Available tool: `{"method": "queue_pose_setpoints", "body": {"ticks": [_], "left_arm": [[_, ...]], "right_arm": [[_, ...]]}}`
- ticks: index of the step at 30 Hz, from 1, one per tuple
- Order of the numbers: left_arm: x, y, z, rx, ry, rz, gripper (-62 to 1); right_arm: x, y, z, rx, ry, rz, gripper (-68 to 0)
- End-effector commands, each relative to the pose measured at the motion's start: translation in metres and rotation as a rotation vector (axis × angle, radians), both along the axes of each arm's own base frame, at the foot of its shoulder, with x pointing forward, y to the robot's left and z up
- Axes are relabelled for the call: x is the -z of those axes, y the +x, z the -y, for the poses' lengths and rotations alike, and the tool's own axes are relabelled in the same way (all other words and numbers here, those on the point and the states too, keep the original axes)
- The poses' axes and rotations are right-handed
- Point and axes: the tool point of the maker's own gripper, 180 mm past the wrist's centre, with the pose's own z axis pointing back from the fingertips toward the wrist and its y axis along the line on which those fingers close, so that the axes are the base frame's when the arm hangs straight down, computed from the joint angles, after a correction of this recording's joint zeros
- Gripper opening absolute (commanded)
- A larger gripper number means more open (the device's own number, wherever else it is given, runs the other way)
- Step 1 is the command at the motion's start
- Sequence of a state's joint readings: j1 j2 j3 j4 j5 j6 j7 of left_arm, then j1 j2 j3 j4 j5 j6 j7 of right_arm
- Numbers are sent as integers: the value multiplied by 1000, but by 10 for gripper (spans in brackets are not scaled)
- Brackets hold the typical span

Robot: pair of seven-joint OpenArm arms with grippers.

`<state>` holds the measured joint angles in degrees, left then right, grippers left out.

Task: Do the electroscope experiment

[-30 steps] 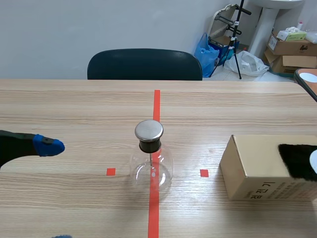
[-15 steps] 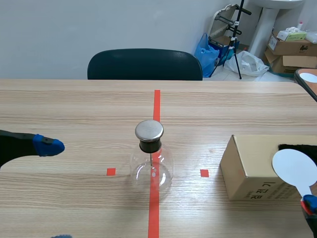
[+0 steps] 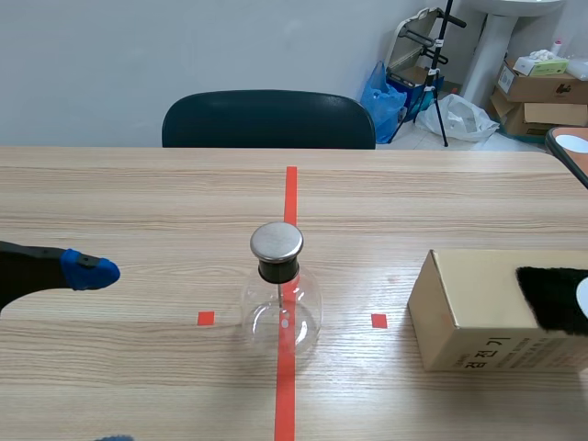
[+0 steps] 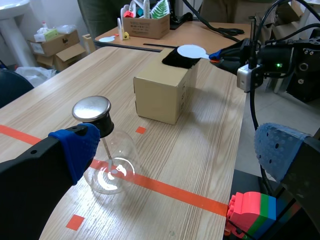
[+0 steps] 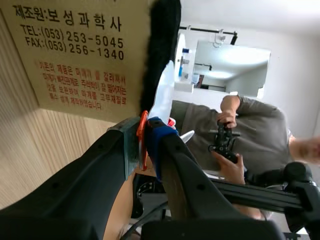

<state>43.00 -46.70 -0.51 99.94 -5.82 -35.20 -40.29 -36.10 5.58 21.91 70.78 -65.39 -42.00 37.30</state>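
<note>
Pale wooden table [image 3: 138, 193] bears glass flask [image 3: 281, 312]; dark chair [image 3: 268, 119], cardboard boxes [image 3: 542, 87] behind.

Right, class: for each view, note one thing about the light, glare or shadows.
Scene view: soft, even light; the flask casts barely any shadow, its cap shines. Left wrist view: a bright glare ring on the flask; the box throws a soft shadow. Right wrist view: pale glow behind the right gripper and its disc, box label well lit.

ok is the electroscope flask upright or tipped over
Upright. The electroscope flask stands on its round base on the red tape line, with its metal cap level on top.
</note>
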Motion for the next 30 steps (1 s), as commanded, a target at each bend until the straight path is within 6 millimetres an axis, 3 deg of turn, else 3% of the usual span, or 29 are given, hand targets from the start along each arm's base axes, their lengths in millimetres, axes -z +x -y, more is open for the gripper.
{"method": "queue_pose_setpoints", "body": {"ticks": [1, 4, 8, 13, 17, 30], "left_arm": [[-5, 2, 0, -7, -22, 6, 14], [-5, 2, 0, -7, -22, 6, 14], [-5, 2, 0, -7, -22, 6, 14], [-5, 2, 0, -7, -22, 6, 14], [-5, 2, 0, -7, -22, 6, 14], [-5, 2, 0, -7, -22, 6, 14]], "right_arm": [[-9, 1, -14, -103, -35, 35, -665], [-7, -2, -29, -183, -22, 27, -665], [-10, 1, -8, -63, -31, 43, -665], [-8, 0, -22, -140, -22, 34, -665], [-10, 2, -10, -74, -32, 42, -665], [-12, 3, -9, -91, -42, 44, -664]]}}
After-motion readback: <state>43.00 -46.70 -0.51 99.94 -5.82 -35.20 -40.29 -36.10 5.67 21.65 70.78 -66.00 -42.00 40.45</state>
